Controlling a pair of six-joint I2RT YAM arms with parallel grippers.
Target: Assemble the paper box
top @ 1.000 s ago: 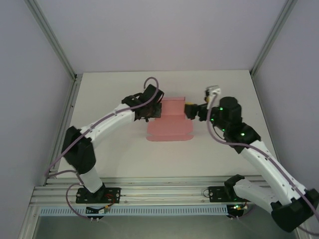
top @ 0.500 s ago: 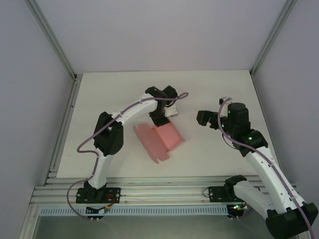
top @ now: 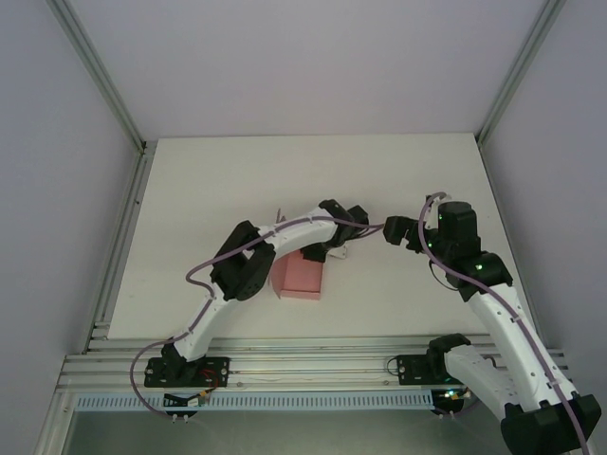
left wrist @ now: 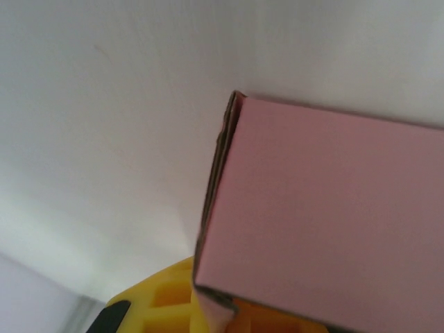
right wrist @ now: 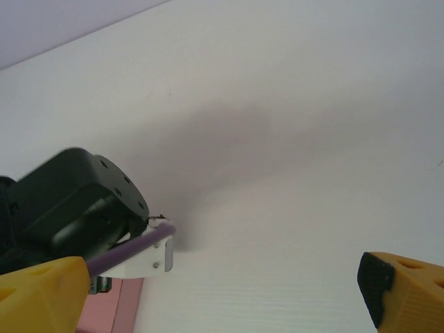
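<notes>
The paper box (top: 300, 276) is a small pink rectangular block on the white table (top: 209, 180), near the middle. My left gripper (top: 318, 254) comes down at its far right edge. In the left wrist view the pink box (left wrist: 326, 215) looms large, its near corner and a folded flap resting over one yellow finger (left wrist: 156, 302); the other finger is hidden behind the card. My right gripper (top: 392, 231) hovers to the right of the box, apart from it. Its yellow fingers (right wrist: 41, 291) stand wide apart with bare table between them, and a strip of the pink box (right wrist: 119, 305) shows at lower left.
The left arm's black wrist and purple cable (right wrist: 73, 208) sit close in front of the right gripper. Aluminium frame posts (top: 114, 104) and grey walls bound the table on the left, back and right. A metal rail (top: 313, 365) runs along the near edge.
The pink card went from a spread sheet to a compact box nearer the left front. The left arm swung round with it. The right gripper came down and moved a little to the right.
</notes>
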